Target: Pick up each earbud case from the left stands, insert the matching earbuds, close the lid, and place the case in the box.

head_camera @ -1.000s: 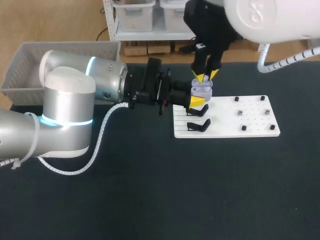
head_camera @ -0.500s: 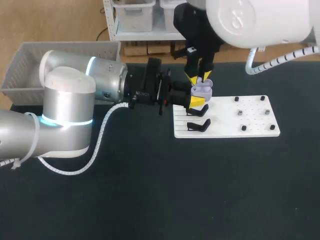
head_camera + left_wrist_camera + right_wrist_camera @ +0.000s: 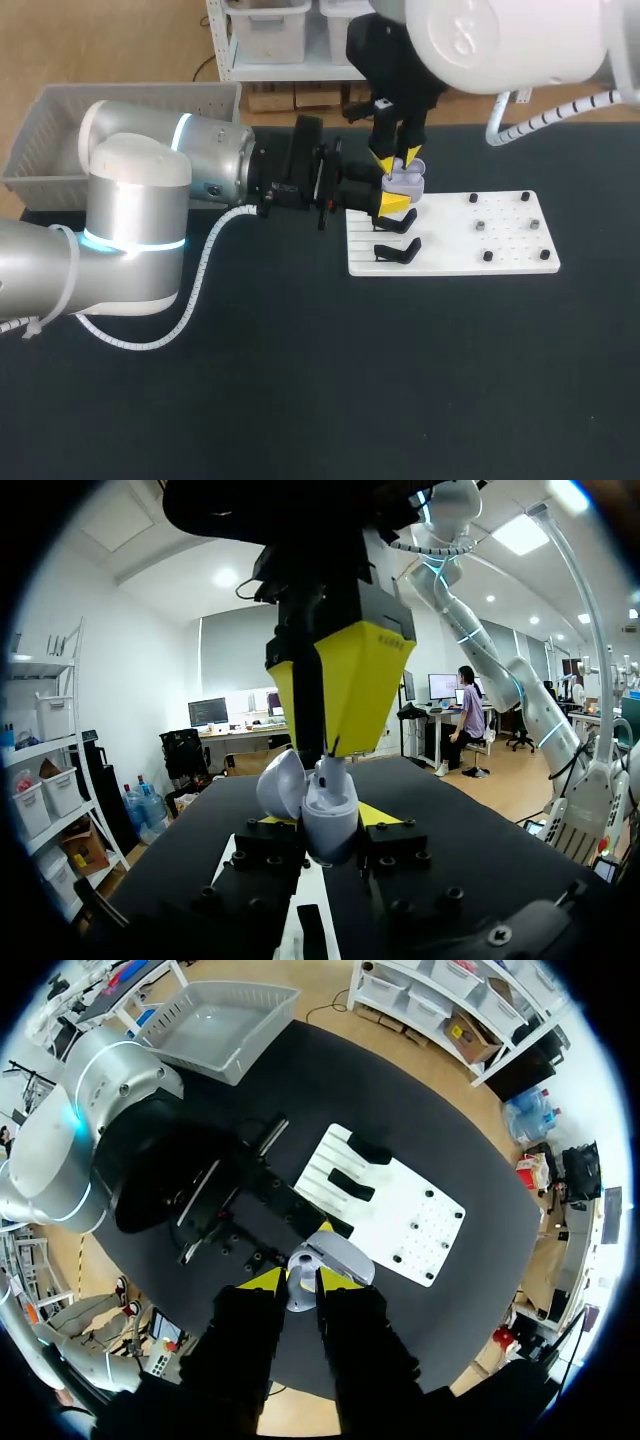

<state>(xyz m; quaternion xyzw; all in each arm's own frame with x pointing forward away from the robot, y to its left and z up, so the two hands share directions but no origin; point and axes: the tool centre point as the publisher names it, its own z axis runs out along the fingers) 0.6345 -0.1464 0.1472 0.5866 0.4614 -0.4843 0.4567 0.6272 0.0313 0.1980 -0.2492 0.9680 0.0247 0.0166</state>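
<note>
Two grippers meet at one spot over the black table [image 3: 300,380]. My left gripper [image 3: 399,186] lies level, coming in from the side, and is clenched on the earbud case [image 3: 405,180]. In the left wrist view the case [image 3: 330,810] stands upright between my yellow fingertips [image 3: 382,815], one pressing each flank. Its lid is hinged open and leans off to one side of the body.

My right gripper [image 3: 398,156] hangs straight above the case, pointing down, w/ its end just over the open mouth. Can't tell if it's clamped on anything or released. A whitish rounded bit shows in the case's mouth right under it. Whether they touch, can't tell. From the right wrist view the case [image 3: 335,1258] sits directly ahead of that gripper [image 3: 300,1280].

Just beside my left jaws is a white board [image 3: 450,262]. Three black stands [image 3: 397,222] sit on the end nearest them. The end farthest from them carries small dark pegs [image 3: 487,256] and two small grey bits [image 3: 481,225]. A grey basket [image 3: 60,130] sits far behind my left jaws, back by the arm's elbow, well apart from the case.

Writing: small white print [image 3: 283,188] on the left gripper's body, too small to read. There's also faint print [image 3: 385,638] on the right gripper's front, too blurred to read.
</note>
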